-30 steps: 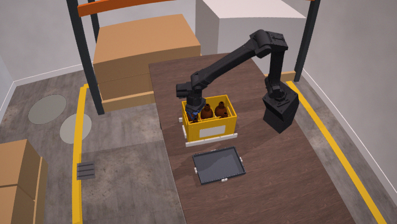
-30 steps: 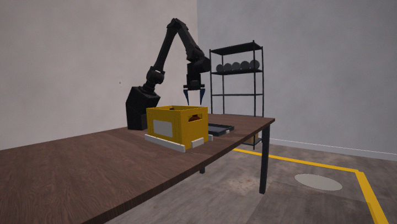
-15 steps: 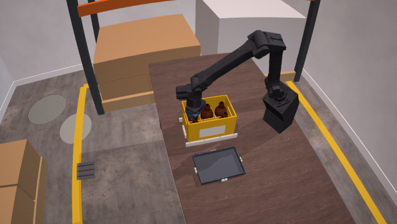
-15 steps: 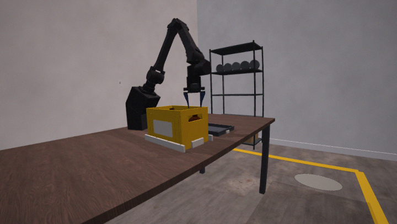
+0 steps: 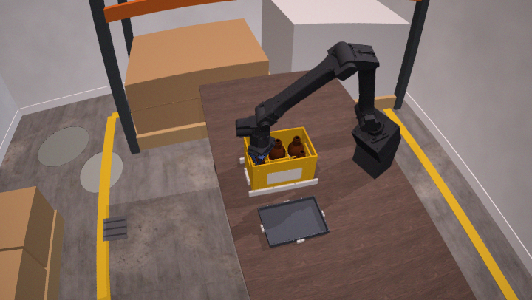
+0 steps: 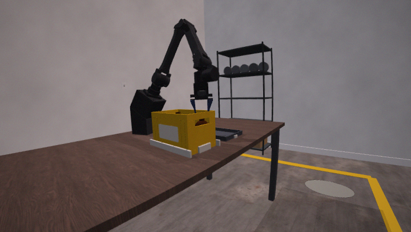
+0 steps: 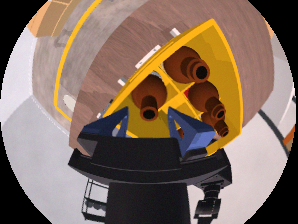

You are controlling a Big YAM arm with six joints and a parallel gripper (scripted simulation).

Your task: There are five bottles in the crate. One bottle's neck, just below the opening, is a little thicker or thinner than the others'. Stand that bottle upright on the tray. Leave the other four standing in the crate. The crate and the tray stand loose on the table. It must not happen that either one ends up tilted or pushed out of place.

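Presently, in the top view, the fingers [image 5: 259,156] [image 6: 201,111] are inside the near-upright outline of the crate [image 5: 312,170] [image 6: 198,138] [image 7: 227,55], over one end. Brown bottles [image 5: 276,151] [image 7: 182,65] stand beside them; the tray [image 5: 292,223] [image 6: 228,132] lies flat on the worktop [image 5: 353,230] [image 6: 86,172] [image 7: 110,65], apart from the fingers and across the crate's long wall. No bottle stands on it.

In the exterior view, the fingers point down, parted, with their tips at the crate's rim. Nothing is gripped. Crate and tray sit level.

In the wrist view, the nearest bottle [image 7: 150,92] has its mouth between the fingertips, free of them; the other visible bottles are beyond and to one side. The bottle with the differing neck is among those in the crate; which one cannot be established. The bottles point mouth up, long axes vertical.

By judgement, the bottles are stiff, glass-like, moderately heavy, smooth enough to slip and breakable if knocked. The neck, below the opening, is the proper hold, with a straight vertical lift clear of the dividers.
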